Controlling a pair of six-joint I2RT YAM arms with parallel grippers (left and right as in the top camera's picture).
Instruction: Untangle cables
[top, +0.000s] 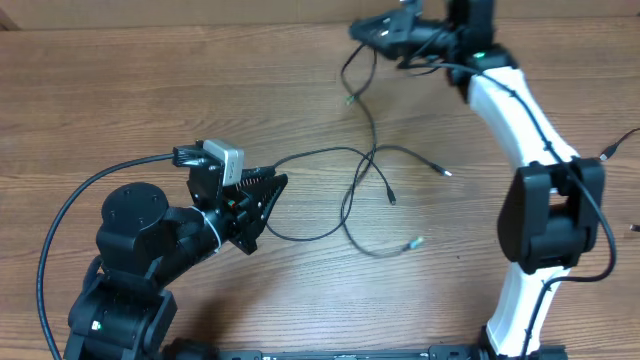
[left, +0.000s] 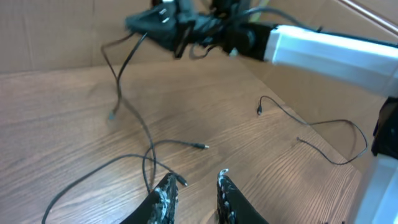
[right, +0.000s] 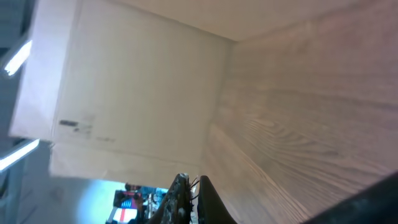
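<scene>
**Overhead.** Cables (top: 372, 160) lie spread on the wooden tabletop (top: 150, 90), to the right of the left fingers (top: 268, 205). Several thin black strands cross at one point and fan out to small plug ends. One strand curves back right up to the left fingers; whether it touches them cannot be told from here. Well beyond the left fingers, at the far edge, the right fingers (top: 358, 32) are raised. Two strands hang from them down to the crossing, and one ends in a free plug. The right arm (top: 520, 110), white and black, partly cuts off the near-right tabletop.

**Left wrist.** The two fingertips (left: 165, 193) stand a little apart with bare wood showing between them, gripping nothing. One plug end lies just beside the left-hand tip. Cables (left: 148, 146) run away from the tips and climb to the right fingers, which are dark and blurred at the top. Another thin cord (left: 329, 127) lies apart, to the right of the tips, both its ends in plain view.

**Right wrist.** The right fingers (right: 191, 188) are pressed together at the bottom edge, only the tips in frame. The strand they pinch is too fine to make out here. A pale panel (right: 124, 93) and tilted wood fill the rest.
</scene>
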